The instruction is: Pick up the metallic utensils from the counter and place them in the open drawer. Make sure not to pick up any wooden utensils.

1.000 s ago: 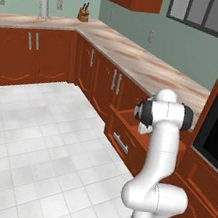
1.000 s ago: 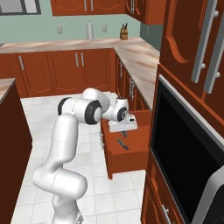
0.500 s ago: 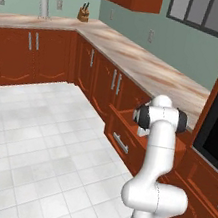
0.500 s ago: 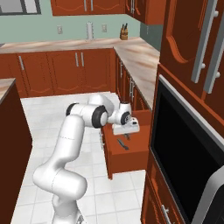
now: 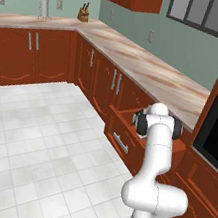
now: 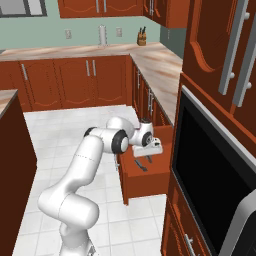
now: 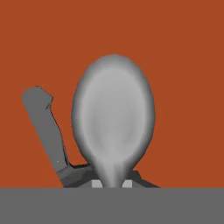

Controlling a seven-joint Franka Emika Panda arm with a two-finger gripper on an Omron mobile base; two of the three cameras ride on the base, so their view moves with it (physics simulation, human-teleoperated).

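The spoon is pinched by its neck in the closed jaws, its grey bowl standing up toward the hand camera with the red-brown floor of the drawer behind it. Just left of it in that view lies the knife, flat on the drawer floor; in the right base view it shows as a small dark shape inside the box. The gripper hangs over the far end of the open drawer, close under the edge of the wall surface, with the arm reaching in from the left.

The step in hand looks like the release of the spoon into the drawer, which would finish the metal items. To do it well, I would bring the hand a little lower so the spoon has only a short fall, keep it clear of the drawer's side walls and of the knife, and tip it so the handle lands flat instead of bouncing out. Then part the jaws fully and lift straight up, since the surface edge sits close above the wrist.
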